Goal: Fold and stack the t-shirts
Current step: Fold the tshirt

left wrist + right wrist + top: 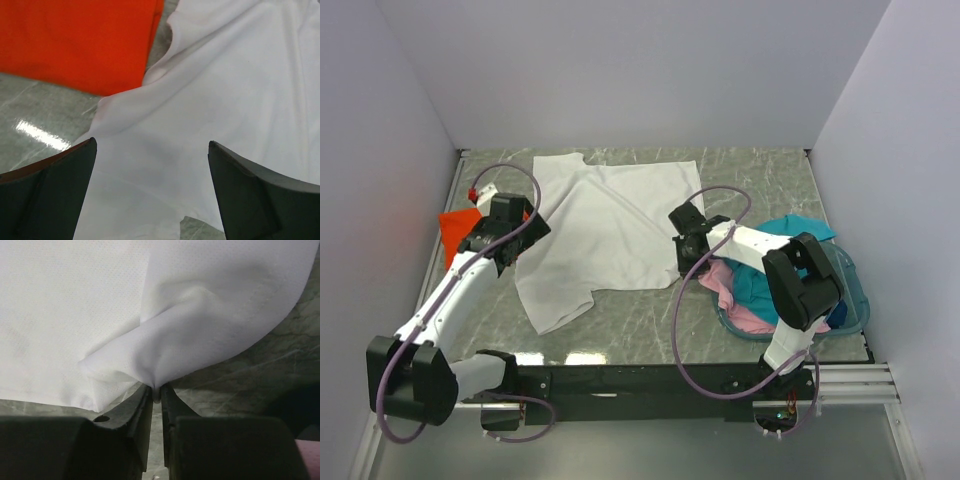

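The white t-shirt (605,235) lies spread mostly flat in the middle of the table (650,320), its top reaching toward the far edge and one sleeve trailing toward the near-left. We judge it light, limp and thin. It will drape and crease wherever it is lifted, and it will drag on the marbled surface rather than slide as a sheet, so it wants a hold at the hem or a corner, ideally at two points at once.

The right gripper (156,390) is at the shirt's right edge. Its jaws are drawn almost together on a small bunched fold of the white cloth, and the pinch looks shallow, so a quick pull could slip it free. The left gripper (151,145) hangs over the shirt's left edge with its jaws spread wide and holding nothing.

Just beyond it, the orange t-shirt (458,230) rests folded near the table's left edge. Toward the near-right corner, the pink t-shirt (725,285) and teal t-shirt (800,228) spill from the basket (855,300), both unfolded.
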`<state>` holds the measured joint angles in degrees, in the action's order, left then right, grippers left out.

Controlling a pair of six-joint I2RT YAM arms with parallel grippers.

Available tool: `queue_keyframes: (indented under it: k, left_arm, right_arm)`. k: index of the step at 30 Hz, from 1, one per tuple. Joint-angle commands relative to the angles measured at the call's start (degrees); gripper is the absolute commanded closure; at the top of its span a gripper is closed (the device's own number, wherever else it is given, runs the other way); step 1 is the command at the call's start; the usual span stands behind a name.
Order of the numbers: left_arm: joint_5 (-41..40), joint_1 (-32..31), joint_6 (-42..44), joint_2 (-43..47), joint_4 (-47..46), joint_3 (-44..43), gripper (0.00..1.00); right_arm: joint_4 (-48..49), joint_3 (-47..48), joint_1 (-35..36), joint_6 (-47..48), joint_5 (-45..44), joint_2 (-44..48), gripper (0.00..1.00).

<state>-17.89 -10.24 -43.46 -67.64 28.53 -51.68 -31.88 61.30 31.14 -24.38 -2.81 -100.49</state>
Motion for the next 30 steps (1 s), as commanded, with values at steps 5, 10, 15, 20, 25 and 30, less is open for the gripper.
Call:
queue_keyframes:
  k: [5, 10, 15, 20, 25, 30]
  left_arm:
    - [-10.6, -4.8, -9.6, 3.8, 7.2, 2.4, 0.01]
    - [-10.5, -10.9, -16.3, 3.7, 10.4, 5.8, 0.06]
    - [-3.7, -12.5, -23.9, 4.6, 10.1, 13.6, 0.18]
    - [-3.9, -13.2, -28.6, 9.4, 13.5, 17.5, 0.32]
    - [-4.0, -14.0, -32.1, 11.4, 17.2, 19.1, 0.38]
    - [-2.4, -15.7, -36.7, 12.3, 19.9, 21.9, 0.41]
  right_arm:
    - [-5.6, 3.6, -0.3, 0.8, -3.5, 2.3, 0.85]
    - [-7.1, 4.4, -2.0, 1.4, -3.7, 4.1, 0.84]
    - [-6.2, 4.1, -5.3, 2.2, -1.9, 5.4, 0.85]
    - [-5.8, 3.7, -7.1, 3.3, -0.2, 5.2, 0.85]
    - [-5.9, 3.8, -8.1, 3.8, 0.8, 4.7, 0.85]
    - [-5.6, 4.4, -8.3, 3.8, 2.1, 4.6, 0.85]
